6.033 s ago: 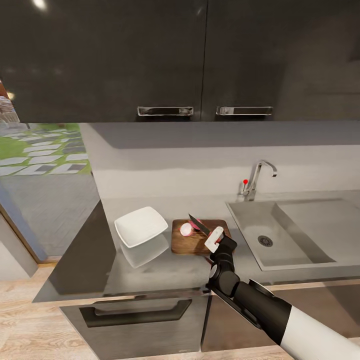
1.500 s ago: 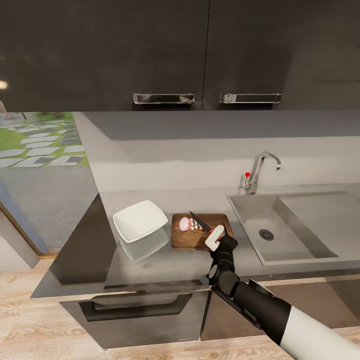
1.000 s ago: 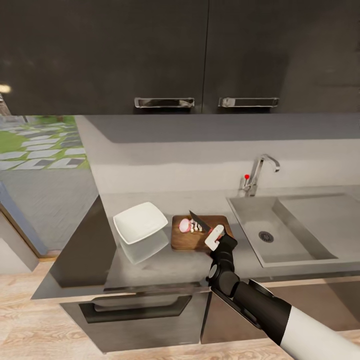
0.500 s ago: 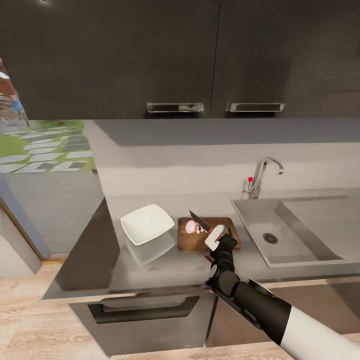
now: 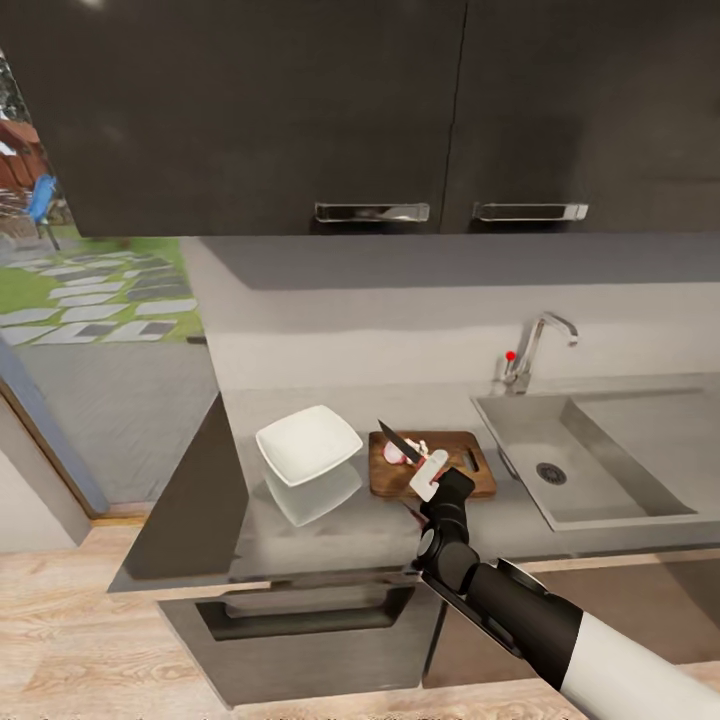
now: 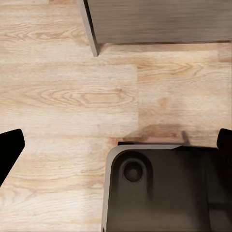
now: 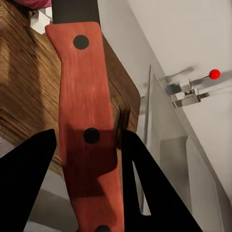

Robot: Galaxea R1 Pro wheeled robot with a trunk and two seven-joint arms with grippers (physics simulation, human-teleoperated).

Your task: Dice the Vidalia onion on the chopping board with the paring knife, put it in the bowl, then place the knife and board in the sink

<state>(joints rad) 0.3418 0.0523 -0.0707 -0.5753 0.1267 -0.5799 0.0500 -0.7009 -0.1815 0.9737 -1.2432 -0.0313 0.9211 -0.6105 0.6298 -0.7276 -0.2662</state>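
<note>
Head view: holding the knife (image 5: 398,441) tight in the right gripper (image 5: 430,478), cutting the onion (image 5: 397,454) mid-board (image 5: 432,466). Left gripper (image 6: 116,145) gaping over floor (image 6: 72,92). Pressing straight down, keeping bits off the board's edges.

Your right gripper (image 5: 428,478) covers the near edge of the chopping board (image 5: 470,478) in the head view, and the paring knife (image 5: 398,439) handle is buried in it; only the blade shows. The Vidalia onion (image 5: 396,455) sits half behind that blade, and the diced onion (image 5: 421,446) is too small to count. The sink (image 5: 640,510) runs off the right edge. In the right wrist view the paring knife handle is cut by the lower edge, the blade by the upper. In the left wrist view you see the left gripper (image 6: 116,145) fingertips clipped at both side edges.
</note>
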